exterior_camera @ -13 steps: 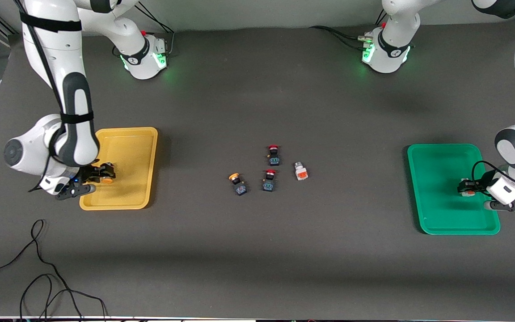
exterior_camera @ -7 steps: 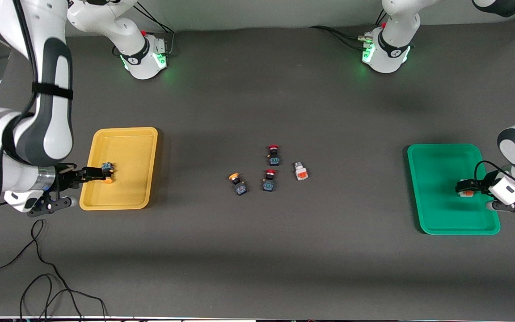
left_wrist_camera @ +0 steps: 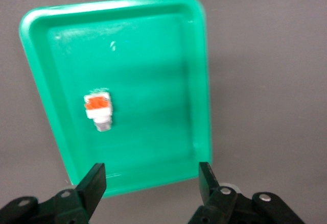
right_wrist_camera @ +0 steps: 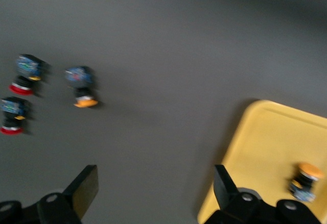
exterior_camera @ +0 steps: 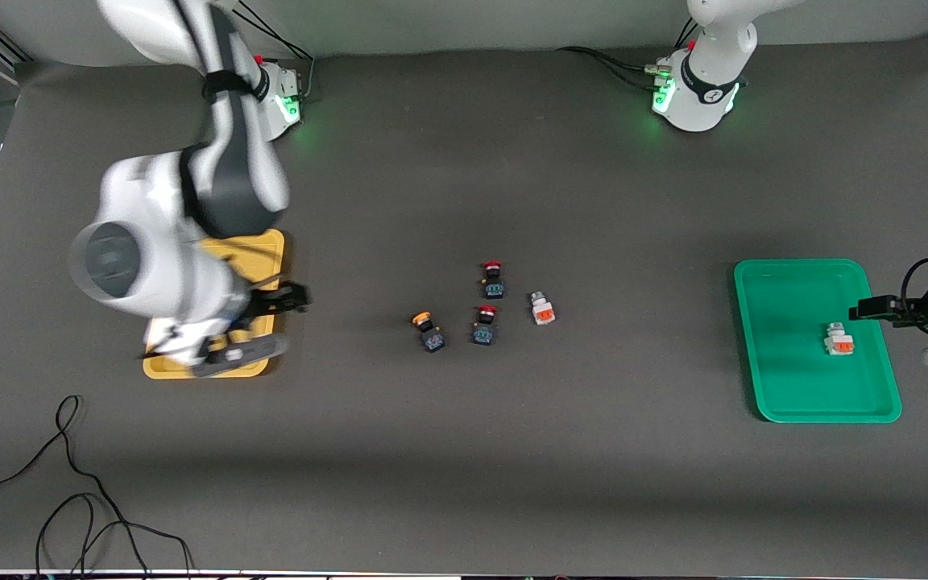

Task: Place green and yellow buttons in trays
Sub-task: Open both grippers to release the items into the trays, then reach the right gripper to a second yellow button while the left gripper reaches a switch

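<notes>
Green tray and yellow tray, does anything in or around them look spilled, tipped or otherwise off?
Nothing stands out. One white-grey button lies inside the green tray, and one yellow-capped button sits inside the yellow tray. Nothing straddles a rim. The left gripper and right gripper are both open and empty.

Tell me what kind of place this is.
Probably a robotics lab: two arms mounted on a dark grey table, a yellow tray and a green tray for sorting buttons, and loose cables trailing across the table.
</notes>
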Robot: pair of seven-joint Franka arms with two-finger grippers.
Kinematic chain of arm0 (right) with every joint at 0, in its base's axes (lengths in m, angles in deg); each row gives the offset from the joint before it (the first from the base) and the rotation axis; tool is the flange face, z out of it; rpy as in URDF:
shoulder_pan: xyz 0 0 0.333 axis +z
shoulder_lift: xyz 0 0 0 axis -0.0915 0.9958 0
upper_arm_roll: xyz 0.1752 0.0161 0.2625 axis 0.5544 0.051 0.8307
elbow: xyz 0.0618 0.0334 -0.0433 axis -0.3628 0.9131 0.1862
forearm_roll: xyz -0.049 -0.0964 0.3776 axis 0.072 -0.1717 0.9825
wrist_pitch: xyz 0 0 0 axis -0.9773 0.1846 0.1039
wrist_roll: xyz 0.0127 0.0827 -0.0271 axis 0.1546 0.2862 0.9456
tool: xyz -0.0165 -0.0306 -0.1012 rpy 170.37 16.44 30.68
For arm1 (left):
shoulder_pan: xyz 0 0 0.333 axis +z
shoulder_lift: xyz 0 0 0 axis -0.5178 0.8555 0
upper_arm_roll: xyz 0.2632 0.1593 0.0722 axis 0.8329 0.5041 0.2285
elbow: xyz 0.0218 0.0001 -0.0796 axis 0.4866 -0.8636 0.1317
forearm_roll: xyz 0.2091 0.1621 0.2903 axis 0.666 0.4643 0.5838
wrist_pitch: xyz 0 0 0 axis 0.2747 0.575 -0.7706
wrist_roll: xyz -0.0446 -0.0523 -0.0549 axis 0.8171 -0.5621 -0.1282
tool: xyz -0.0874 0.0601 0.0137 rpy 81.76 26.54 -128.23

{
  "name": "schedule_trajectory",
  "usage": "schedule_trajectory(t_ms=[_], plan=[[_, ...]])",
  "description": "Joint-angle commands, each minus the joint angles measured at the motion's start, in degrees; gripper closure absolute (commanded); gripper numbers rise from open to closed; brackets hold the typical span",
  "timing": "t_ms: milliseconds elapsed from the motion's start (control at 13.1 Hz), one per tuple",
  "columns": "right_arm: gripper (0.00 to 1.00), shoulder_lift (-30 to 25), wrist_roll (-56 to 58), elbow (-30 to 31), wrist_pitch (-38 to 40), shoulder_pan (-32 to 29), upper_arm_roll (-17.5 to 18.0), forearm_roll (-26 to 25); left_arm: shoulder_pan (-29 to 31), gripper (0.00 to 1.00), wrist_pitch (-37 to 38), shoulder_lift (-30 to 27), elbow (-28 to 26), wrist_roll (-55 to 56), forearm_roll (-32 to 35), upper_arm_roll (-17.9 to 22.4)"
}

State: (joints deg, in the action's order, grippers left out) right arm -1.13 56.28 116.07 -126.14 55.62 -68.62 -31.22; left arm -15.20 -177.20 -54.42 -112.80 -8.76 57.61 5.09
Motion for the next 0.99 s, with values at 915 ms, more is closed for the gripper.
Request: schedule_trajectory(t_ms=[915], plan=[[0.00, 13.5, -15.9, 9.4, -35.7, 3.3, 17.4, 2.9, -32.8, 0.01, -5.1, 7.2, 1.6, 45.9, -7.2, -0.3]])
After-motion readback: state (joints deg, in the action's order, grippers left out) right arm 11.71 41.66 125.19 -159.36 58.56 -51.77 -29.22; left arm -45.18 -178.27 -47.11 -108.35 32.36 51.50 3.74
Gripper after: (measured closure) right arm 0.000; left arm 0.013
